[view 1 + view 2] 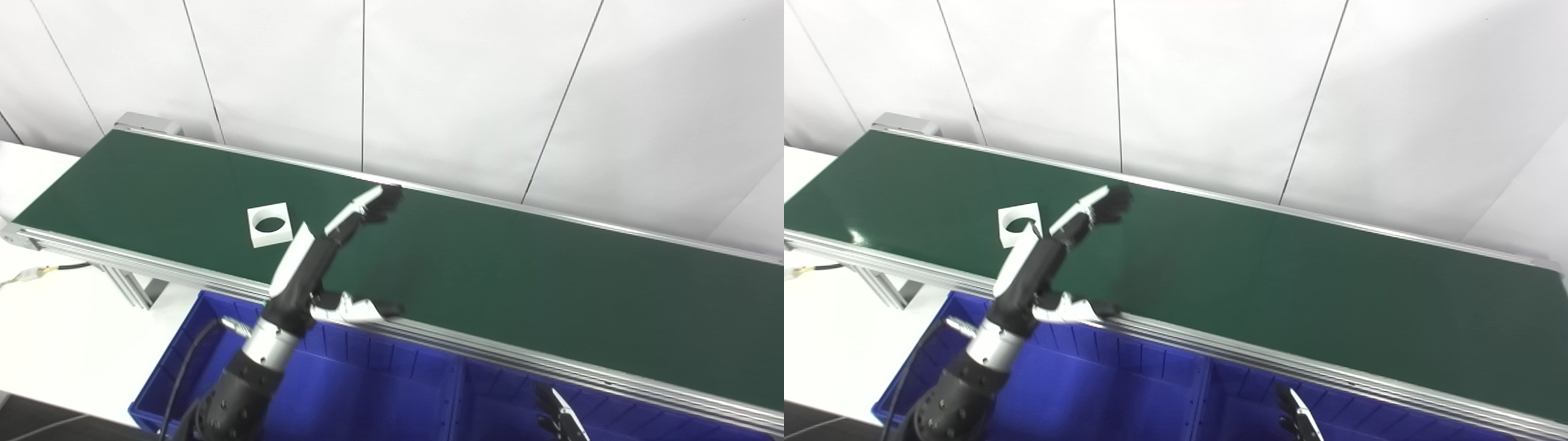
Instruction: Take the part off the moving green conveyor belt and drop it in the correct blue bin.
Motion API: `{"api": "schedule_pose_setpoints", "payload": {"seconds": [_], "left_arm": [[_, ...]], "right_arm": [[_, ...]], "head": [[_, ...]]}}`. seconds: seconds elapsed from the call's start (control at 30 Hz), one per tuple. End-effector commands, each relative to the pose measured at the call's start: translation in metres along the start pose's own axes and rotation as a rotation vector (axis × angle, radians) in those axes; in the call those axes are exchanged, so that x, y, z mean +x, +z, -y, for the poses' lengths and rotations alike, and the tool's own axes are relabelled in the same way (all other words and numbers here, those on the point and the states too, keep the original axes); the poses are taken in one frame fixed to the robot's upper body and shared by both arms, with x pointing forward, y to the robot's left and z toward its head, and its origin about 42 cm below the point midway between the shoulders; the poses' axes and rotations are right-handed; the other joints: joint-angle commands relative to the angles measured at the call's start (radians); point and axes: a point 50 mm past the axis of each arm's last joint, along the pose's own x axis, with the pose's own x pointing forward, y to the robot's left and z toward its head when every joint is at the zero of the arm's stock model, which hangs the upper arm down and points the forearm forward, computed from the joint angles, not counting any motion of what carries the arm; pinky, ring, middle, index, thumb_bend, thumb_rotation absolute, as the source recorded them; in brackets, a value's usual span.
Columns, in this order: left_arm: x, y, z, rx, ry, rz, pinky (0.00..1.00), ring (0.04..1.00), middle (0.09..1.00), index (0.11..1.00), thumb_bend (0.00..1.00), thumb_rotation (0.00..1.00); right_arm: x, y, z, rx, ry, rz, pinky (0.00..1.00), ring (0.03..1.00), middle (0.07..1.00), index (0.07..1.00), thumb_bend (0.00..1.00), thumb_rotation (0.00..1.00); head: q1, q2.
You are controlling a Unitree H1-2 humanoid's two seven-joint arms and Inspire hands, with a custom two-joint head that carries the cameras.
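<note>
A white square part with a round hole (269, 224) lies flat on the green conveyor belt (490, 269), left of centre; it also shows in the right eye view (1018, 222). My left hand (334, 251) is open and empty above the belt, just right of the part, fingers stretched toward the far rail and thumb (361, 308) over the near rail. It does not touch the part. Only the fingertips of my right hand (560, 418) show at the bottom edge, over the blue bin; I cannot tell how they stand.
Blue bins (380, 373) with a divider stand below the belt's near rail (490, 352). A white table (55, 318) with a cable lies at the left. A white panelled wall runs behind the belt.
</note>
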Motion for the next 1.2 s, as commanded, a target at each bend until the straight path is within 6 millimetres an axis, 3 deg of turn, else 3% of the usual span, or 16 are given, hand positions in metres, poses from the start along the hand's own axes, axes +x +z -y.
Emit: {"api": "schedule_pose_setpoints", "payload": {"seconds": [0.0, 0.27, 0.53, 0.87, 1.17], "left_arm": [[0.015, 0.005, -0.013, 0.033, 0.002, 0.028, 0.83, 0.887, 0.909, 0.913, 0.77, 0.54], [0.039, -0.011, -0.050, 0.223, 0.007, -0.086, 0.92, 0.946, 0.952, 0.966, 0.80, 0.46], [0.072, -0.039, -0.084, 0.387, -0.036, -0.184, 0.84, 0.922, 0.961, 0.975, 0.84, 0.39], [0.101, -0.074, -0.096, 0.466, -0.117, -0.336, 0.84, 0.925, 0.973, 0.981, 0.83, 0.25], [0.126, -0.102, -0.093, 0.669, -0.248, -0.418, 0.85, 0.942, 0.979, 0.987, 0.87, 0.22]], "right_arm": [[0.006, 0.011, 0.002, -0.002, -0.026, 0.094, 0.82, 0.893, 0.897, 0.892, 0.96, 0.36], [0.009, 0.014, 0.000, 0.006, -0.021, 0.091, 0.83, 0.897, 0.903, 0.889, 0.96, 0.35], [0.010, 0.015, 0.001, 0.023, -0.016, 0.102, 0.84, 0.899, 0.896, 0.883, 0.98, 0.33], [0.007, 0.021, 0.000, 0.048, -0.035, 0.140, 0.83, 0.891, 0.890, 0.873, 0.98, 0.30], [0.005, 0.021, 0.000, 0.065, -0.031, 0.168, 0.83, 0.886, 0.887, 0.869, 0.98, 0.29]], "head": [[-0.008, 0.002], [-0.038, 0.015], [-0.053, 0.032], [-0.065, 0.045], [-0.049, 0.047]]}}
